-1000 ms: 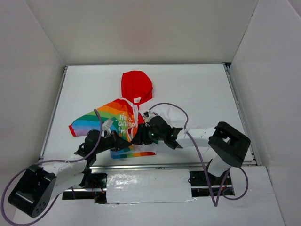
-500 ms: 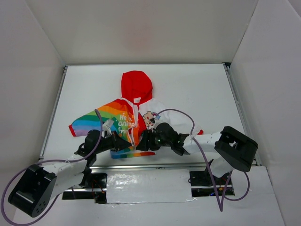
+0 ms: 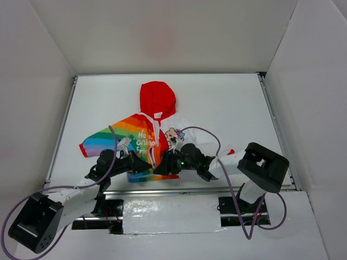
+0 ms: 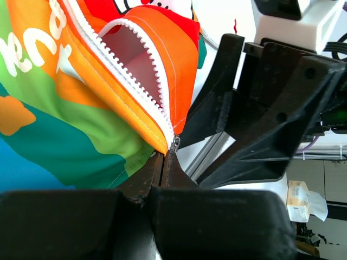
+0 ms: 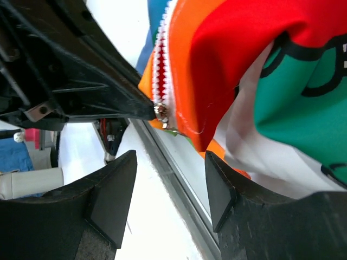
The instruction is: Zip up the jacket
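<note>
Right gripper [image 3: 164, 164] down at the hem [image 3: 157, 177], jaws wide
In the last second it edged slightly toward 6 o'clock; it now faces the slider [image 5: 160, 111], holding nothing; left gripper [image 4: 164, 157] pinches the hem beside it; jacket [image 3: 135, 138] lies mid-table, hood [image 3: 157, 99] at 12 o'clock, teeth [image 4: 154, 59] gaping; zipping not begun.

On the jacket [image 3: 123, 133], the white lettering [image 3: 144, 138] shows only fragments, none readable whole.
</note>
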Robot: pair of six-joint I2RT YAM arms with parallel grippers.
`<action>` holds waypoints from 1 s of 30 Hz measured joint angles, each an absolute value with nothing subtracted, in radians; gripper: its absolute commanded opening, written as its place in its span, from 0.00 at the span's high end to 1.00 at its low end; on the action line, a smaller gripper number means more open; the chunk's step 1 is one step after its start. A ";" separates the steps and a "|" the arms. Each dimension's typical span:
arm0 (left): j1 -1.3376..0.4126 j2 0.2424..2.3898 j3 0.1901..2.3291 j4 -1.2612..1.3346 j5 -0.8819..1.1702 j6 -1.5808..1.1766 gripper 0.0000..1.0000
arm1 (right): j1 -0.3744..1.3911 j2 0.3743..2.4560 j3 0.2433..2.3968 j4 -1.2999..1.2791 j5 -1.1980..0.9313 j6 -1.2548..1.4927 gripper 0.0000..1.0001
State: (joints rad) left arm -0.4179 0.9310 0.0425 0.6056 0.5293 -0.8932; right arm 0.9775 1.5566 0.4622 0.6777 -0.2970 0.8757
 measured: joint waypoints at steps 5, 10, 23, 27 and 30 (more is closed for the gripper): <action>-0.418 0.928 0.043 0.602 0.530 -0.893 1.00 | 0.978 1.591 0.466 0.707 -0.300 0.878 0.40; -0.418 0.929 0.043 0.603 0.530 -0.894 1.00 | 0.978 1.612 0.466 0.766 -0.313 0.881 0.46; -0.418 0.953 0.043 0.614 0.537 -0.894 1.00 | 0.978 1.652 0.465 0.856 -0.345 0.901 0.55; -0.418 0.953 0.043 0.614 0.537 -0.894 1.00 | 0.981 1.654 0.465 0.856 -0.332 0.900 0.43; -0.418 0.953 0.043 0.614 0.537 -0.894 1.00 | 0.982 1.665 0.465 0.856 -0.317 0.897 0.43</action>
